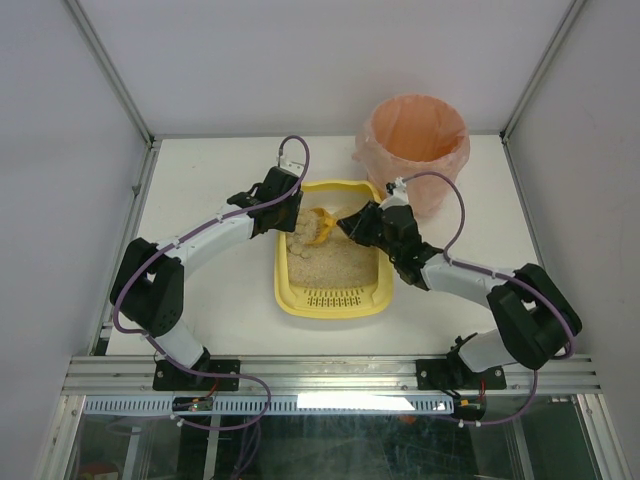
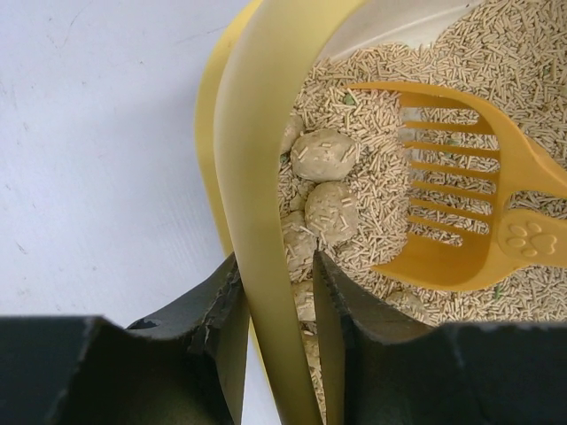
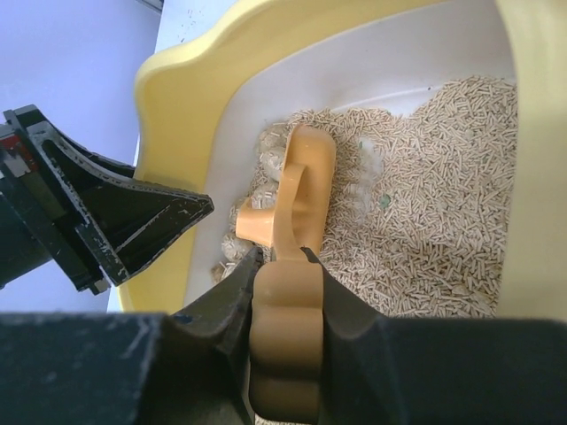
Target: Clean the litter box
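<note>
Two grips confirmed: the left end effector [image 2: 279, 305] is clamped across the left rim of the litter box [image 1: 335, 310], and the right end effector [image 3: 285, 279] is clamped on the handle of the orange slotted scoop [image 2: 447, 266]. The scoop's blade lies in pellet litter [image 2: 496, 53] beside round clumps [image 2: 324, 156] at the box's far-left corner. The litter box sits at the middle of the tabletop [image 1: 200, 190], with the pink-lined bin [image 1: 415, 135] just beyond its far-right corner.

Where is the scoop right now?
Top view: the orange scoop is in the far end of the litter box, its head beside the clumps by the left wall, its handle clamped in the right gripper.
</note>
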